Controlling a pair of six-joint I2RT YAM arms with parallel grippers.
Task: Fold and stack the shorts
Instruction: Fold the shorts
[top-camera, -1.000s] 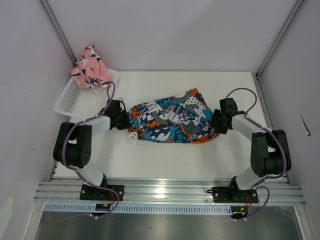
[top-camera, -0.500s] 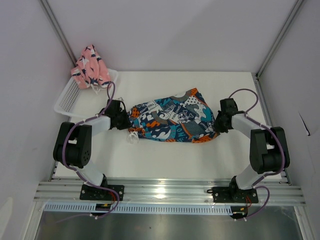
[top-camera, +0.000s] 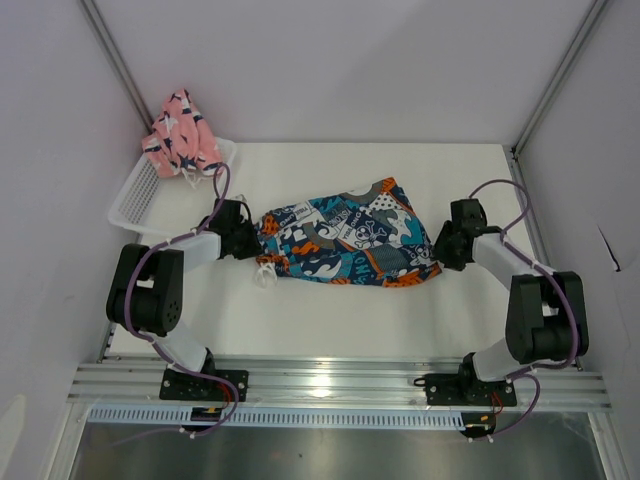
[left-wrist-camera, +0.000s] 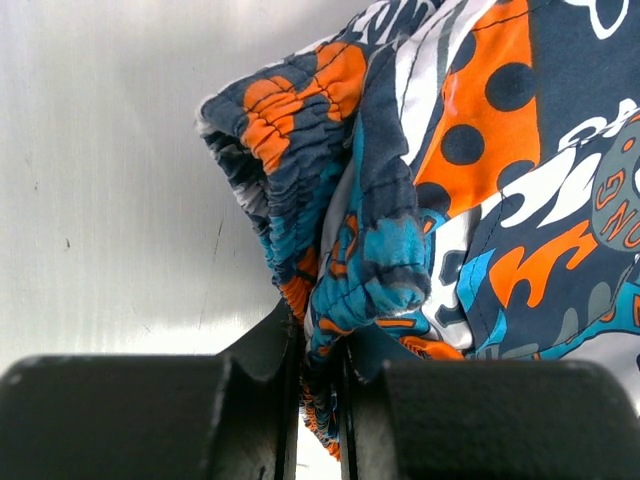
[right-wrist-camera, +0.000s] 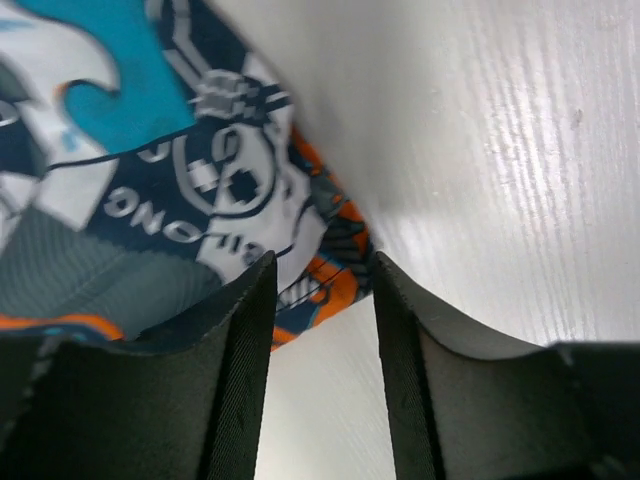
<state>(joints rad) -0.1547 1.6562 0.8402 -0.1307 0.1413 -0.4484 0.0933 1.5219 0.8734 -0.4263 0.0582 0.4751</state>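
Little of the job looked done. The printed shorts (top-camera: 345, 237) lay in the middle of the table (top-camera: 300, 310), stretched roughly left to right but rumpled. The gathered waistband was at the left end and the leg hems at the right. I saw no clean fold in them. The pink shorts (top-camera: 180, 135) sat in a heap at the upper left of the overhead view, on the far end of the white basket (top-camera: 135, 195), well apart from the printed pair. By my reading, both pairs were yet to be folded and nothing had been stacked.

The left gripper (left-wrist-camera: 320, 340) was at the left end of the printed shorts, its jaws nearly pressed together and pinching a fold of the waistband between them. The left arm rose from its base at the lower left and bent at the elbow near the left edge. Its forearm ran up and to the right, low over the table, to the cloth.

The right gripper (right-wrist-camera: 322, 275) was at the right end of the shorts. Its jaws were spread, with an orange-edged hem corner lying between the tips and bare table showing in the gap, so nothing was clamped. The right arm mirrored the left, with its elbow near the right edge and its forearm angled up and to the left toward the hem.
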